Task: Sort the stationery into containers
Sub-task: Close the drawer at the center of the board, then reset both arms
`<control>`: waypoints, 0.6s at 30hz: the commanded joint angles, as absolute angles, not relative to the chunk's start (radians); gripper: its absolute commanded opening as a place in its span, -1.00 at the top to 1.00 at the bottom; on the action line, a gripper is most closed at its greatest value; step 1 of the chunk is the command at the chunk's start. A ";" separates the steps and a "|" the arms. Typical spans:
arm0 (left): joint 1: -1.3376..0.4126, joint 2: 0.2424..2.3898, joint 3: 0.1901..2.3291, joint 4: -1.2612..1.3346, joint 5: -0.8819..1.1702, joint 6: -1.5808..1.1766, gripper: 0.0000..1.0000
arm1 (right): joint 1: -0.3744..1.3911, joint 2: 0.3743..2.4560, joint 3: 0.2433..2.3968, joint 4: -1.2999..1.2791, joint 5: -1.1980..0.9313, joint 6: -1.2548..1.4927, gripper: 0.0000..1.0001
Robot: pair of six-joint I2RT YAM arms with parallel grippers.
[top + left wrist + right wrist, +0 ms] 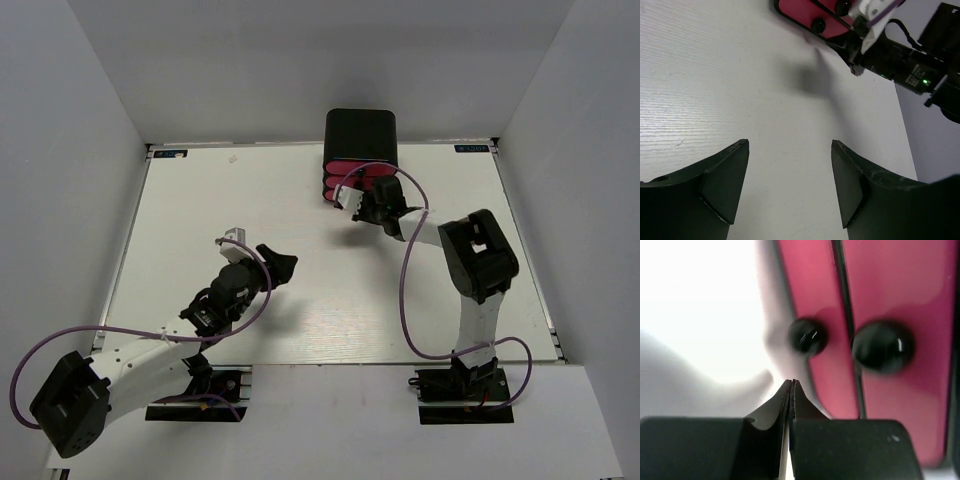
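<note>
Right claw: pressed together; a black knob on the pink drawers sits just ahead of its tips.
Left claw: spread above the table.

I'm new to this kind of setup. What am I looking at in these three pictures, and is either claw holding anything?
These are two robot arms bolted at the near edge of a white table. The top picture looks down from above and behind them, with the left arm on the left and the right arm on the right. The other two pictures come from a small camera on each wrist, so each shows its own fingers at the bottom.

At the far edge of the table stands a black box holding pink drawers, each with a round black knob.

The left gripper hangs open over bare table and holds nothing. The right gripper is shut and empty. It points at the drawer fronts from close by, but I cannot tell whether it touches them. No pens or other stationery show in any view.
</note>
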State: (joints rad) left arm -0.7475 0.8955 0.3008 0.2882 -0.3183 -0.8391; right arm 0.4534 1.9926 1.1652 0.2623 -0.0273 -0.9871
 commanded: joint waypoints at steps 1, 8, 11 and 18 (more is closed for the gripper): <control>-0.744 0.874 0.310 0.279 -0.328 -0.839 -0.53 | 0.449 1.830 1.115 0.169 -0.130 -0.904 1.00; -0.744 0.885 0.397 0.288 -0.281 -0.698 -0.94 | 0.427 1.674 1.190 -0.234 -0.368 -0.662 -0.17; -0.744 0.885 0.428 0.253 -0.281 -0.663 -1.00 | 0.411 1.571 1.143 -0.216 -0.423 -0.559 -0.36; -0.744 0.829 0.460 0.177 -0.290 -0.638 -1.00 | 0.408 1.434 1.153 -0.195 -0.305 -0.281 -0.81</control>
State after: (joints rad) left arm -0.7475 0.8726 0.4225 0.2375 -0.2958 -0.6704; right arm 0.4122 1.4704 1.1278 -0.1673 -0.3317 -0.4538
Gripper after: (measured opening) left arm 0.995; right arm 0.902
